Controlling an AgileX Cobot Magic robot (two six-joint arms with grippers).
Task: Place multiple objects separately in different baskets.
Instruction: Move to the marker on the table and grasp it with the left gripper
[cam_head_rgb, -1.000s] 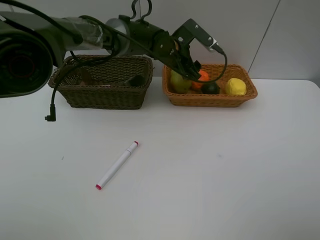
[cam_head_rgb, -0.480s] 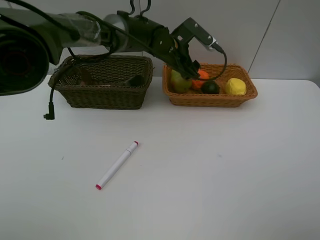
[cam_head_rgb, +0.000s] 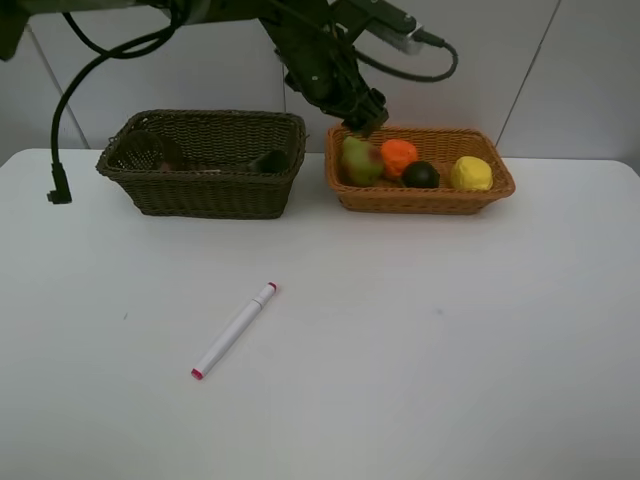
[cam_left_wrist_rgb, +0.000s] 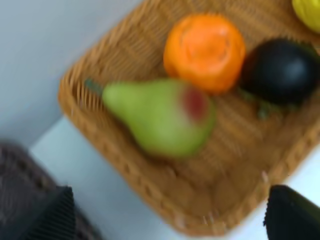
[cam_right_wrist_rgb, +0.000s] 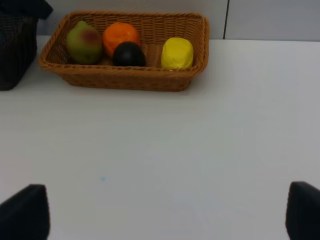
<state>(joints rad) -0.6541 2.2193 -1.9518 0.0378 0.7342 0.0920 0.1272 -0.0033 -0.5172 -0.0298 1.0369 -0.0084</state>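
Orange-tan wicker forms the shallower basket (cam_head_rgb: 420, 197) at the upper right of centre in the high view, on the white table (cam_head_rgb: 420, 340). Four fruits lie inside it in a row: the green-red pear (cam_head_rgb: 358, 162) at its left end, then the orange (cam_head_rgb: 399, 156), the dark round fruit (cam_head_rgb: 420, 174), and the yellow lemon (cam_head_rgb: 471, 173) at its right end. The pear looks smeared in both the high view and the left wrist view, but the right wrist view shows it resting in the basket.

Left of that basket, just beside it, stands the dark olive-brown basket (cam_head_rgb: 205, 190), deeper, with shadowed contents too dim to name apart from what may be a dark green bottle (cam_head_rgb: 268, 160) against its right wall.

The white marker (cam_head_rgb: 234, 330) lies alone on the bare table at lower left of centre, slanted, its red-banded cap toward the upper right, well apart from both baskets.

The left gripper (cam_head_rgb: 362, 108) hangs above the left end of the orange-tan basket, over the pear, released and holding nothing; its dark fingertips (cam_left_wrist_rgb: 47, 215) show spread wide at the lower corners of the left wrist view.

The right gripper (cam_right_wrist_rgb: 162, 212) is likewise spread and empty, its tips at the lower corners of its own view, looking across bare table toward the fruit basket.
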